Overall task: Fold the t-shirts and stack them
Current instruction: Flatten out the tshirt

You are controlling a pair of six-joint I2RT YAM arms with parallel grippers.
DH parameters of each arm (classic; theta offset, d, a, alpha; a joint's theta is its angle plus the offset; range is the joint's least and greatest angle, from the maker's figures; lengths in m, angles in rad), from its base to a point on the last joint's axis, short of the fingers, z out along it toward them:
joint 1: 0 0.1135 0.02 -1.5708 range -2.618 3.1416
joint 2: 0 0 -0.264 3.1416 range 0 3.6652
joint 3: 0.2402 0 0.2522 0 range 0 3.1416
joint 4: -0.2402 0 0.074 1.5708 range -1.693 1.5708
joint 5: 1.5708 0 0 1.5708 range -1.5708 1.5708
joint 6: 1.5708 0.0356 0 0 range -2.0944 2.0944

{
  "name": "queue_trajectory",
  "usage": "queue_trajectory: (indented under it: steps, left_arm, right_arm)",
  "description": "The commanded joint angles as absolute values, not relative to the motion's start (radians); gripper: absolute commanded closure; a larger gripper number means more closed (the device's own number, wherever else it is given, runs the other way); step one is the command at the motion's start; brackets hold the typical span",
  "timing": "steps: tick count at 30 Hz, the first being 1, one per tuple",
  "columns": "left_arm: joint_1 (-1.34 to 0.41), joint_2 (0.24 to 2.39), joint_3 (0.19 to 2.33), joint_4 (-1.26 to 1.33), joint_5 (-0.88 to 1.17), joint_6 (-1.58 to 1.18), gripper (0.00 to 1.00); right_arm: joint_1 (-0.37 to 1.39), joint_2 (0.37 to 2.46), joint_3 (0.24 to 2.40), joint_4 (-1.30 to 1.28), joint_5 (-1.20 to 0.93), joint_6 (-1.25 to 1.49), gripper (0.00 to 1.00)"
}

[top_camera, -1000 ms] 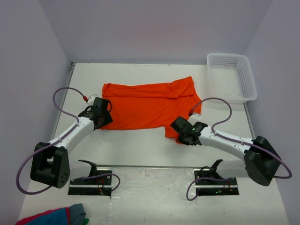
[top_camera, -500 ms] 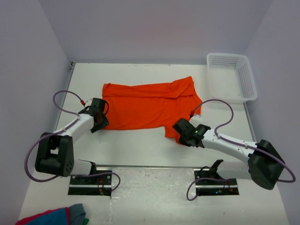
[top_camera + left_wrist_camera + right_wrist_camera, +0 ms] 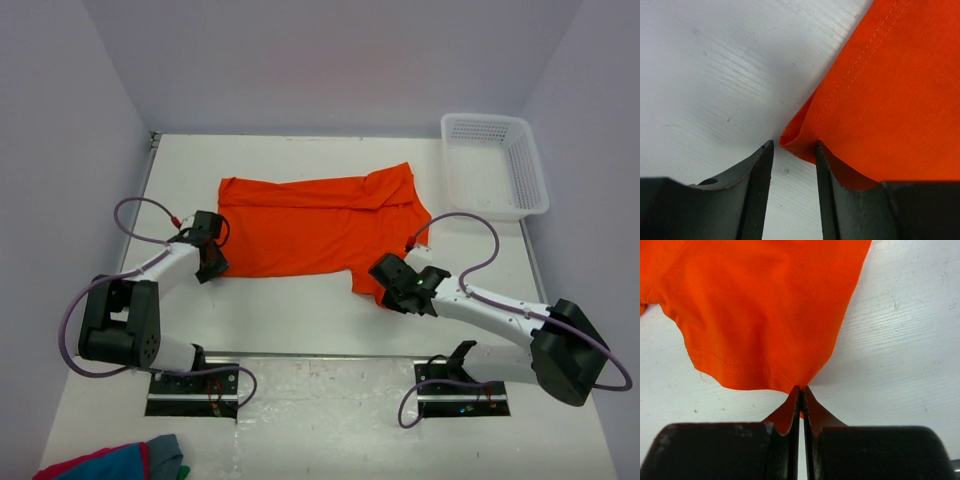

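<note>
A bright orange t-shirt point(image 3: 315, 225) lies spread flat in the middle of the white table. My left gripper point(image 3: 213, 262) is low at its near left corner. In the left wrist view that folded corner point(image 3: 800, 135) sits between the tips of my left gripper point(image 3: 794, 146), whose jaws stand a small gap apart, the right finger against the cloth. My right gripper point(image 3: 383, 283) is at the shirt's near right edge. The right wrist view shows my right gripper point(image 3: 801, 389) pinched shut on the t-shirt's point(image 3: 765, 305) hem, which lifts slightly at the tips.
A white plastic basket point(image 3: 495, 165) stands at the back right corner. A red, blue and grey cloth bundle point(image 3: 115, 462) lies at the near left, beyond the arm bases. Grey walls close in the table on the left, back and right.
My left gripper has slid a little left and nearer, onto the shirt's near left corner, and its jaws have narrowed. The right gripper stays shut on the hem, barely shifted.
</note>
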State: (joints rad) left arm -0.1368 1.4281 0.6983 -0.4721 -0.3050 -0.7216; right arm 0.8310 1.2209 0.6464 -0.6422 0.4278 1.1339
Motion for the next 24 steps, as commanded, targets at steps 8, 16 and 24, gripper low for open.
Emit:
queue_trajectory:
  steps: [8,16,24]
  left_arm:
    - [-0.100,1.439,0.650,-0.403,-0.256,-0.723,0.90]
    - [-0.094,1.418,0.627,-0.383,-0.230,-0.723,1.00]
    - [-0.098,1.154,0.702,-0.535,-0.290,-0.695,1.00]
  right_arm:
    - [0.836,1.177,0.638,-0.649,0.448,1.155,1.00]
    - [0.836,1.169,0.644,-0.669,0.462,1.152,1.00]
    - [0.809,1.146,0.794,-0.802,0.618,1.080,1.00]
